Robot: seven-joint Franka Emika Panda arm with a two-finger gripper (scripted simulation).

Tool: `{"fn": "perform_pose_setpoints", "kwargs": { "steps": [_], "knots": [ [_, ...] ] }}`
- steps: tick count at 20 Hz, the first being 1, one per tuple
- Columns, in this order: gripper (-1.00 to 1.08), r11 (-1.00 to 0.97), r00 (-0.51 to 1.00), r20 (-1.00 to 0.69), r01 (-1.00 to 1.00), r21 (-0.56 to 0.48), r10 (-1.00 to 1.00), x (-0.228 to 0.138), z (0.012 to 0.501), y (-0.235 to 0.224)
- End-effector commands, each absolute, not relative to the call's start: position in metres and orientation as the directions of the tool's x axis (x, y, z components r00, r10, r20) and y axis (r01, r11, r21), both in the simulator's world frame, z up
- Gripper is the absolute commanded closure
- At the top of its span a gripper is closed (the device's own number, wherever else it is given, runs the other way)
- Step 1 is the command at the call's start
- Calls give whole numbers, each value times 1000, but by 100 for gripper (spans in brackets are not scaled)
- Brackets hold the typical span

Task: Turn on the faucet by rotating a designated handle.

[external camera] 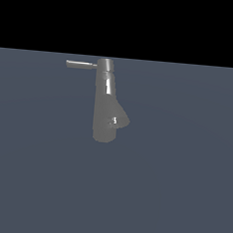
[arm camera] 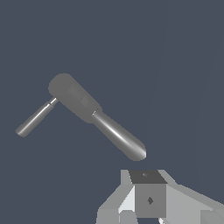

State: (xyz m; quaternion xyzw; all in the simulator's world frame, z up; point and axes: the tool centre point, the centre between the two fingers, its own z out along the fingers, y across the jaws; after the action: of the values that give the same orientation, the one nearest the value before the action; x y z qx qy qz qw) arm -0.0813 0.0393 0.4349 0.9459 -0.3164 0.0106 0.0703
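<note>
Standing alone near the middle of a flat slate-blue surface point(external camera: 181, 194), the grey metallic faucet point(external camera: 105, 112) rises as a tall tapered body with a white glint stripe on its upper part. A short, thick spout point(external camera: 121, 120) branches off low on the side facing the exterior view's right. From the narrow top, the handle point(external camera: 81, 64), a thin grey rod, sticks out level toward the exterior view's left. No arm appears in the exterior view. In the wrist view the faucet point(arm camera: 78, 101) lies well apart from the gripper point(arm camera: 148, 201), whose pale grey body shows only at the frame's edge; its fingers are cut off there, so whether they stand wide or narrow cannot be told. The handle point(arm camera: 34, 119) is untouched.
</note>
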Motion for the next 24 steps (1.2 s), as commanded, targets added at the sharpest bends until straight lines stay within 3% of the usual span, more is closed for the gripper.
{"fn": "perform_pose_setpoints", "kwargs": {
  "steps": [1, 24],
  "knots": [
    [108, -761, 772, 74, -636, 130, -632, -68, 426, 46],
    [108, -450, 460, 116, -887, 104, -880, 37, 322, 114]
  ]
}}
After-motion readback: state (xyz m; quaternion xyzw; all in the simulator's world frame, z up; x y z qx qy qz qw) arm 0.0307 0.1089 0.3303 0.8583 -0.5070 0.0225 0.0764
